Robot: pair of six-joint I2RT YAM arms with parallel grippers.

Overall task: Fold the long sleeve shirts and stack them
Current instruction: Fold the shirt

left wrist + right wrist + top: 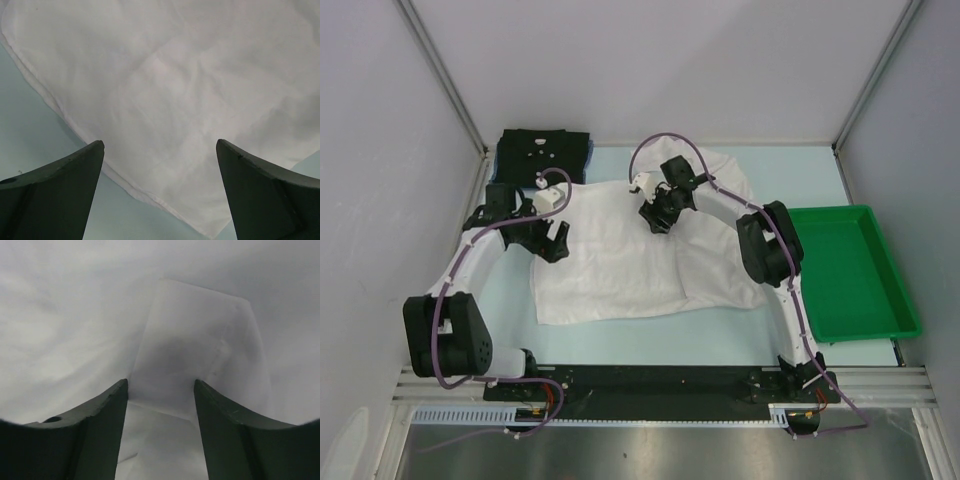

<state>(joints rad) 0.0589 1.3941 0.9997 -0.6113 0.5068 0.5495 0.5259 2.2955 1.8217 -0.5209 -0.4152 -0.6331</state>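
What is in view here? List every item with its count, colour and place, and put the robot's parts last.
white shirt: one, white, spread creased across the middle of the table.
black shirt: one, black with small white marks, folded at the far left corner.
blue shirt: one, blue, only its edges show under the black shirt.
tray: one, green, right side, nothing in it.
table: one, pale blue-green.
left gripper: one, dark, open over the white shirt's left edge.
right gripper: one, dark, closing on the white shirt's far part.
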